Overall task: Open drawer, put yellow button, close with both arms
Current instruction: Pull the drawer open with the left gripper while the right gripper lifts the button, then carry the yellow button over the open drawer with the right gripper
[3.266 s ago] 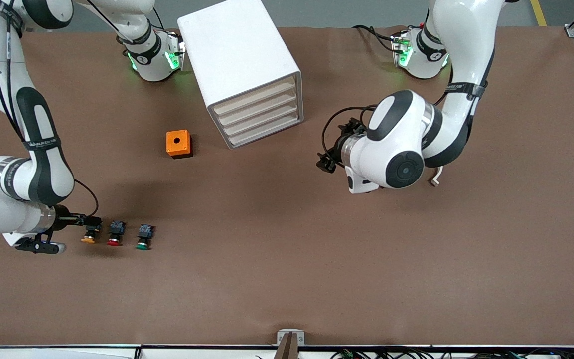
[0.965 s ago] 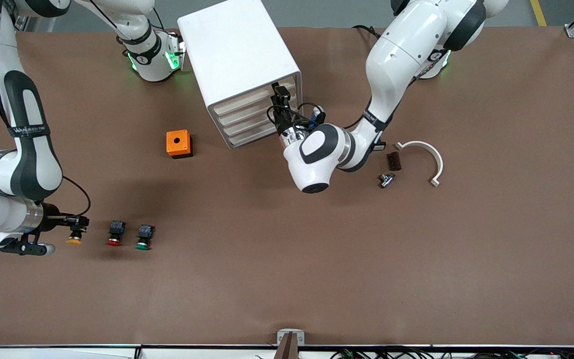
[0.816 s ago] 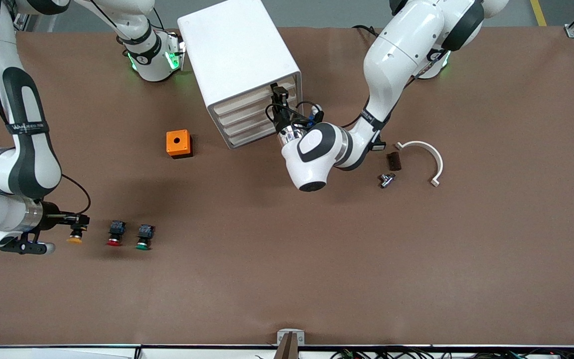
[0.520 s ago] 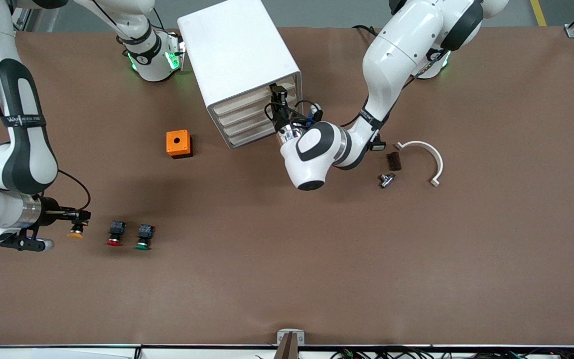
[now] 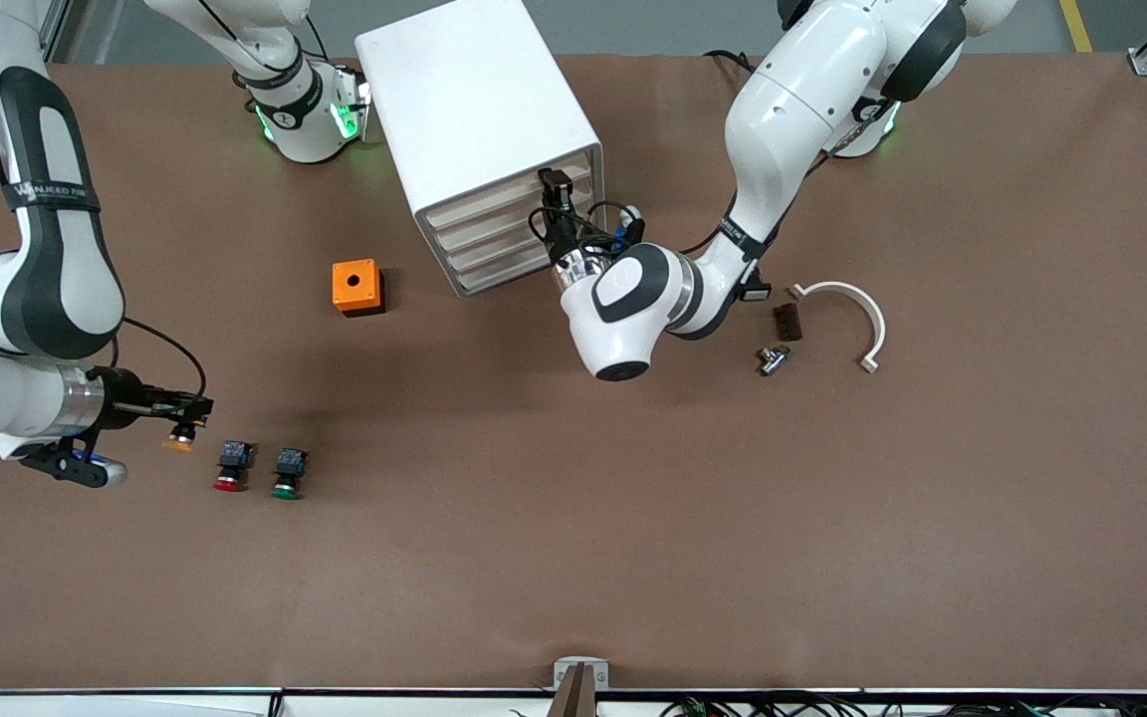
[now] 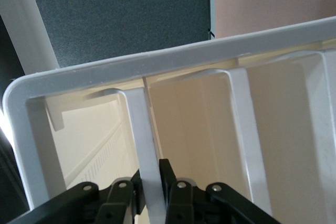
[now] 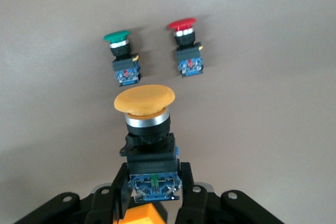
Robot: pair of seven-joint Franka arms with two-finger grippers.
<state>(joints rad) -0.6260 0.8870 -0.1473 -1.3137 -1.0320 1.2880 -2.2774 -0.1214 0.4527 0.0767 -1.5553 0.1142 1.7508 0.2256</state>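
The white cabinet [image 5: 474,110] stands near the robots' bases. Its top drawer [image 5: 509,196] sits level with the three drawers below it. My left gripper [image 5: 551,189] is at that drawer's front, at the end nearer the left arm. In the left wrist view the left gripper [image 6: 152,182] is shut on a thin white lip of the drawer [image 6: 139,124]. My right gripper [image 5: 197,406] is shut on the yellow button [image 5: 178,439] and holds it above the table. In the right wrist view the fingers [image 7: 116,187] clamp the button's blue-black body, cap [image 7: 145,99] pointing away.
The red button [image 5: 230,468] and green button [image 5: 287,474] stand on the table beside the held one. An orange box [image 5: 356,286] sits near the cabinet. A white curved piece [image 5: 847,304], a brown block [image 5: 786,321] and a metal part [image 5: 771,358] lie toward the left arm's end.
My right gripper has lifted the yellow button off the table and carried it toward the red button. My left gripper has reached the top drawer's front and stays there.
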